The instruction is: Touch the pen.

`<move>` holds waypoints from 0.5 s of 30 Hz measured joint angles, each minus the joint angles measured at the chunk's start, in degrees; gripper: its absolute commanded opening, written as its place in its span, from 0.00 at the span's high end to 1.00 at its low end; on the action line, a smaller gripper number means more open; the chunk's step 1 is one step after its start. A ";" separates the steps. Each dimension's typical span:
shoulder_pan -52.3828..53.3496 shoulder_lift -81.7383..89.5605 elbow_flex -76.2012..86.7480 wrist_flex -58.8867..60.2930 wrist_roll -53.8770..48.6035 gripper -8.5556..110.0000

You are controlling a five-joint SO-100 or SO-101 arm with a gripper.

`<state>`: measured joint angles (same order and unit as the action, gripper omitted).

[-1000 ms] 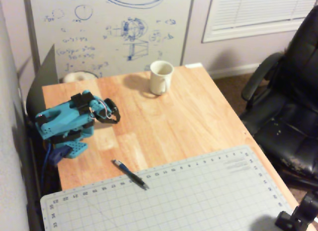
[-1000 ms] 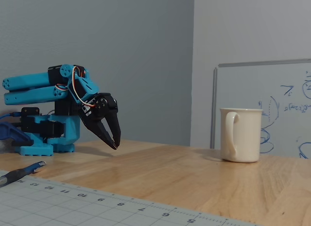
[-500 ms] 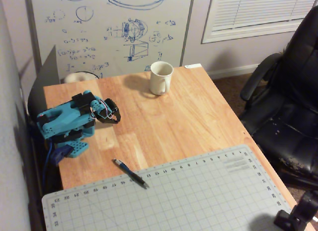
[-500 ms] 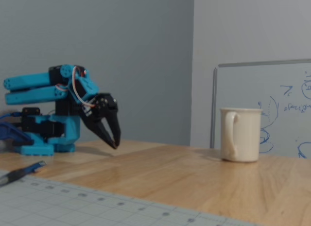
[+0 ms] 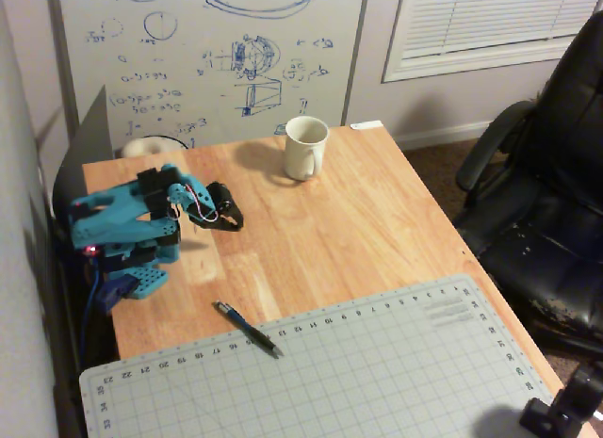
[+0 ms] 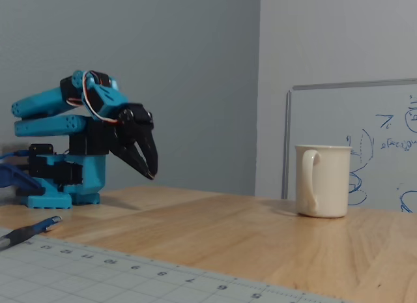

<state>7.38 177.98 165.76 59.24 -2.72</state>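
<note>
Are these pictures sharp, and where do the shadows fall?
Overhead view: soft and a bit grainy, dim warm light; the mug casts a shadow to its left on the table. Fixed view: the pen up close is blurred, while the claw and mug look sharper.

The arm (image 6: 62, 117) is showing bright turquoise plastic links with black servo blocks between them. Red and white wires are looping over its upper joint. The gripper (image 6: 151, 166) is wearing black, tapering, pointed fingers (image 5: 229, 215).
</note>
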 measured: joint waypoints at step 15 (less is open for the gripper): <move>29.53 -54.14 -36.47 -1.05 -31.73 0.93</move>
<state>36.91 123.84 129.29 58.18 -34.45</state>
